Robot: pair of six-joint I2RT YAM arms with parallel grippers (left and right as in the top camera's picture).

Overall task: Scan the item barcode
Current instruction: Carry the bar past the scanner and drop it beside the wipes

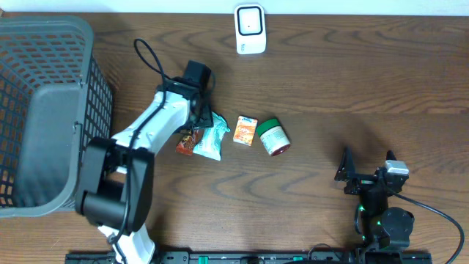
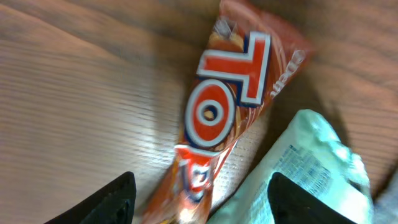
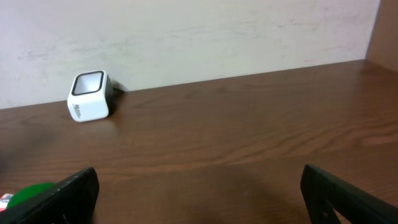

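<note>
A red snack packet [image 1: 186, 141] with big white letters lies on the wooden table, against a pale green packet [image 1: 210, 139]. My left gripper [image 1: 194, 130] hangs over them. In the left wrist view the red packet [image 2: 227, 106] runs down between the two black fingertips of the left gripper [image 2: 205, 202], which stands open with a gap on both sides. The pale packet [image 2: 305, 168] lies by the right fingertip. I can make out no barcode. The white scanner [image 1: 250, 29] stands at the far edge, also visible as the scanner [image 3: 89, 96]. My right gripper [image 1: 343, 170] [image 3: 199, 193] is open and holds nothing.
An orange box [image 1: 245, 130] and a green-lidded jar [image 1: 274, 137] lie right of the packets. A grey mesh basket [image 1: 88, 44] fills the left side. The jar's green lid [image 3: 31, 194] shows low on the left in the right wrist view.
</note>
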